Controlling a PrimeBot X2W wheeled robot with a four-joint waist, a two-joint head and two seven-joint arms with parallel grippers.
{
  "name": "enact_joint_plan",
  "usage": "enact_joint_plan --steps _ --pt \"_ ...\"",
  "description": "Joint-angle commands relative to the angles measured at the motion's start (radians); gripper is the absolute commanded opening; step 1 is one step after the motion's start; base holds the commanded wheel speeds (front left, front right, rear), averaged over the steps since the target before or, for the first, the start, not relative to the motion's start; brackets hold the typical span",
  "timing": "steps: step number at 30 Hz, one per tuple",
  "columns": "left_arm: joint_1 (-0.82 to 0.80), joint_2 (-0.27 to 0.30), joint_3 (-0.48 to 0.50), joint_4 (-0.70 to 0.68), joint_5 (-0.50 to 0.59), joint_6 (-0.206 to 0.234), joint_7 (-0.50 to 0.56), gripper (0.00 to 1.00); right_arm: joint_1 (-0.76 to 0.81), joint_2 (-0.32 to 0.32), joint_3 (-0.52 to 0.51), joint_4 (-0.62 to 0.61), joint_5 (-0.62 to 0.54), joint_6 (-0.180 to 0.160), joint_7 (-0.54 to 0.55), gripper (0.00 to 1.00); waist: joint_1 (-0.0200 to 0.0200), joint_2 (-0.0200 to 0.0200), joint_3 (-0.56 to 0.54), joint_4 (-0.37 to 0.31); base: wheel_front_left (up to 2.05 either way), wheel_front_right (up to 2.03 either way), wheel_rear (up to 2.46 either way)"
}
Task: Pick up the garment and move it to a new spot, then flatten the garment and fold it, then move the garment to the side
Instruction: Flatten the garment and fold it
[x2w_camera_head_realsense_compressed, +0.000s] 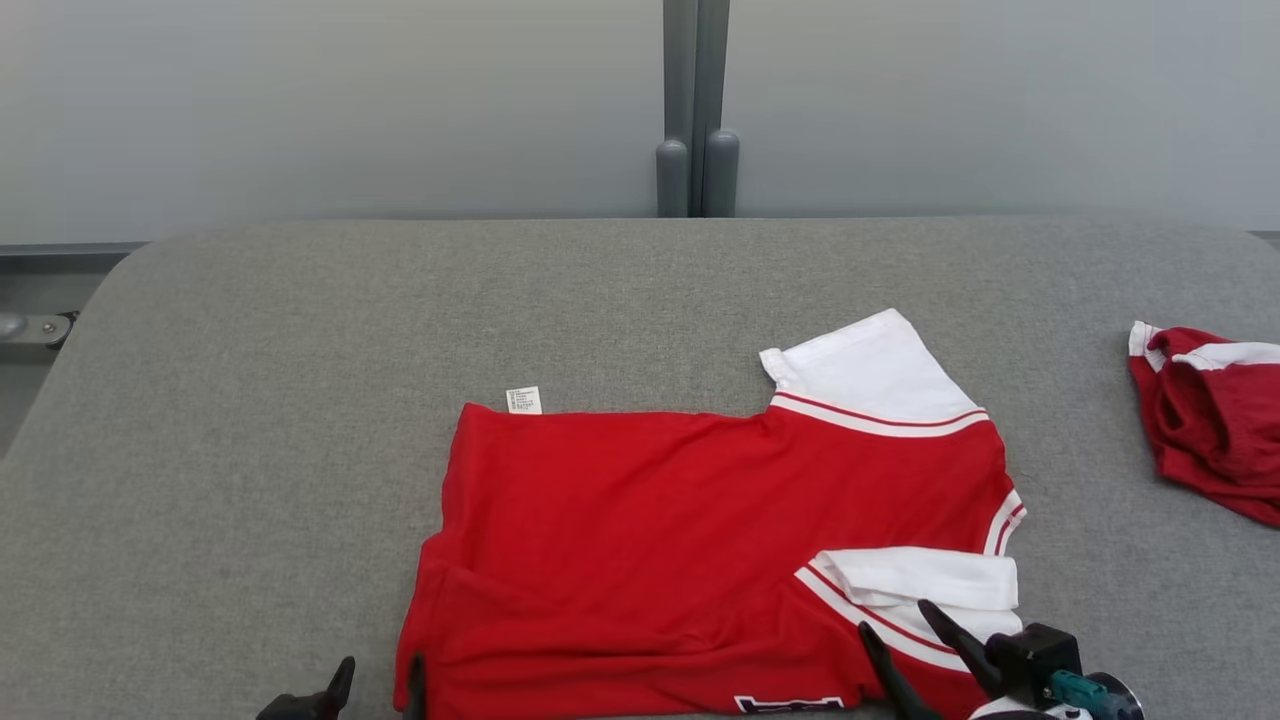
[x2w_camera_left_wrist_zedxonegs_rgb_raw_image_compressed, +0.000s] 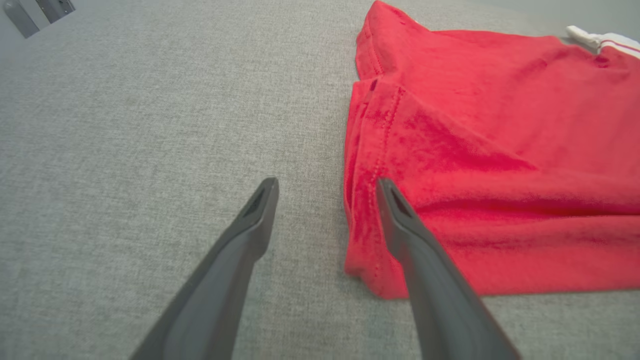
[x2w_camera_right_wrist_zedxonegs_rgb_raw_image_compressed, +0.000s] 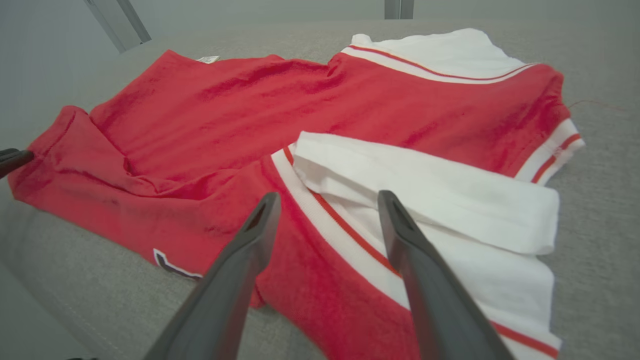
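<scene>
Two claws sit at the near edge of the grey desk (x2w_camera_head_realsense_compressed: 250, 400), both with fingers spread, neither holding anything.

Task garment (x2w_camera_head_realsense_compressed: 700, 530): red shirt with white sleeves and red-striped trim. It lies mostly flat on the desk, centre to right of centre in the head view, with its near edge by the desk's front edge. Hem end to the left, neck end to the right.
- The far sleeve (x2w_camera_head_realsense_compressed: 870, 375) lies out flat.
- The near sleeve (x2w_camera_head_realsense_compressed: 930, 580) is folded back over itself.
- A small white label (x2w_camera_head_realsense_compressed: 524, 400) sticks out at the far hem corner.
- A crease lifts the fabric at the near hem corner.
- Part of a dark-and-white print (x2w_camera_head_realsense_compressed: 790, 704) shows at the near edge.

Position, left claw (x2w_camera_left_wrist_zedxonegs_rgb_raw_image_compressed: 326, 185): at the near hem corner, one finger over bare desk, the other over the red hem. Contact with cloth: cannot tell.

Position, right claw (x2w_camera_right_wrist_zedxonegs_rgb_raw_image_compressed: 325, 195): above the near sleeve seam, one finger over red fabric, the other over white sleeve.

Also a second garment (x2w_camera_head_realsense_compressed: 1210, 430), red and white, bunched at the desk's right edge, well apart from the first.
</scene>
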Motion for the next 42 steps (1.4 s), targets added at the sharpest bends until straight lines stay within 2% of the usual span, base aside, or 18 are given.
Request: enact_joint_plan --steps 1,14,17,18,19,20,21,22,23,32,33,34,35,42 --pt "0.011 0.000 -0.002 -0.001 -0.001 -0.001 0.001 1.00 -0.011 -0.001 0.000 0.005 -0.001 -0.002 -0.003 1.00 0.0000 0.0000 0.004 0.005 0.00 0.00 0.00" --pt "0.000 0.000 -0.043 0.000 -0.039 -0.006 0.001 1.00 -0.075 0.028 -0.045 0.074 -0.096 -0.002 -0.003 1.00 0.0000 0.0000 0.029 0.046 0.00 0.00 0.00" --pt "-0.006 0.000 -0.046 0.003 -0.046 -0.004 0.001 1.00 -0.085 0.032 -0.050 0.083 -0.119 -0.002 -0.003 0.94 0.0000 0.0000 0.035 0.049 0.00 0.00 0.00" --pt "-0.008 0.000 -0.047 0.004 -0.047 -0.003 0.001 1.00 -0.088 0.032 -0.050 0.087 -0.129 -0.002 -0.003 0.87 0.0000 0.0000 0.037 0.050 0.00 0.00 0.00" --pt "-0.009 0.000 -0.049 0.004 -0.048 -0.003 0.001 1.00 -0.091 0.034 -0.049 0.091 -0.135 -0.002 -0.003 0.72 0.0000 0.0000 0.039 0.051 0.00 0.00 0.00" --pt "-0.011 0.000 -0.050 0.004 -0.050 -0.002 0.001 1.00 -0.093 0.037 -0.053 0.094 -0.140 -0.002 -0.003 0.65 0.0000 0.0000 0.041 0.051 0.00 0.00 0.00" --pt "-0.012 0.000 -0.051 0.004 -0.050 -0.002 0.001 1.00 -0.095 0.038 -0.056 0.099 -0.146 -0.002 -0.003 0.35 0.0000 0.0000 0.043 0.051 0.00 0.00 0.00" --pt "-0.014 0.000 -0.053 0.004 -0.052 -0.002 0.001 1.00 -0.098 0.039 -0.058 0.102 -0.151 -0.002 -0.003 0.09 0.0000 0.0000 0.045 0.052 0.00 0.00 0.00" --pt "-0.016 0.000 -0.054 0.002 -0.053 -0.001 0.001 1.00 -0.103 0.040 -0.061 0.103 -0.153 -0.002 -0.003 0.00 0.0000 0.0000 0.048 0.052 0.00 0.00 0.00" --pt "-0.032 0.000 -0.065 -0.018 -0.055 -0.003 0.001 1.00 -0.177 0.021 -0.071 0.099 -0.186 -0.002 -0.003 0.00 0.0000 0.0000 0.070 0.049 0.00 0.00 0.00" --pt "-0.035 0.000 -0.068 -0.017 -0.055 -0.004 0.001 1.00 -0.194 0.017 -0.067 0.107 -0.192 -0.002 -0.003 0.02 0.0000 0.0000 0.073 0.049 0.00 0.00 0.00" --pt "-0.039 0.000 -0.073 -0.017 -0.055 -0.004 0.001 1.00 -0.210 0.012 -0.066 0.121 -0.200 -0.002 -0.003 0.74 0.0000 0.0000 0.077 0.050 0.00 0.00 0.00" --pt "-0.043 0.000 -0.077 -0.016 -0.055 -0.005 0.001 1.00 -0.231 0.008 -0.069 0.140 -0.209 -0.002 -0.003 1.00 0.0000 0.0000 0.082 0.051 0.00 0.00 0.00" --pt "-0.084 0.000 -0.095 -0.021 -0.056 -0.007 0.001 1.00 -0.340 0.022 -0.155 0.156 -0.293 -0.002 -0.003 1.00 0.0000 0.0000 0.112 0.063 0.00 0.00 0.00"
